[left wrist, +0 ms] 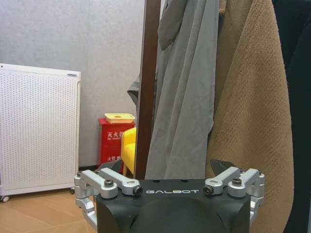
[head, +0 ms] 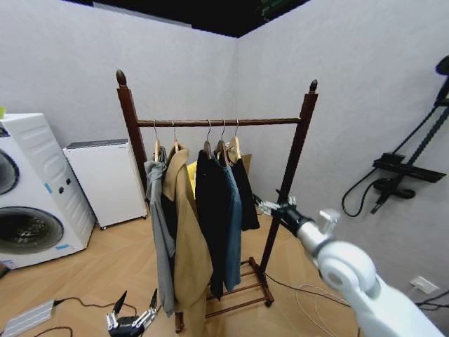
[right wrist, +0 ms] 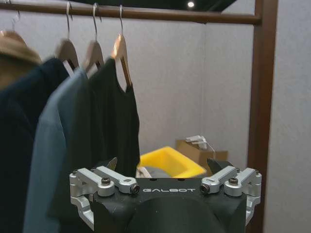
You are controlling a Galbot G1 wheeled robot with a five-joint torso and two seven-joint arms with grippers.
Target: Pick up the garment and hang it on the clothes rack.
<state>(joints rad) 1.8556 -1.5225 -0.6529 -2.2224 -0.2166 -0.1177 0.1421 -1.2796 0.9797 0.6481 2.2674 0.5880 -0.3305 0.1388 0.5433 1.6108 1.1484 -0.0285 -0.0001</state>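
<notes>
The right hand (head: 270, 206) is raised at the middle right of the head view, at the end of a white arm that reaches up from the lower right corner; its fingers are spread and hold nothing. It is moving fast just beside the right post of the clothes rack (head: 289, 167). The garment (head: 244, 189), black, hangs on the bar as the last piece on the right, apart from the hand. The left hand (head: 131, 317) is low at the bottom edge, fingers spread. Each wrist body carries the word "GALBOT". A red box (left wrist: 114, 141) behind shows characters I cannot read.
</notes>
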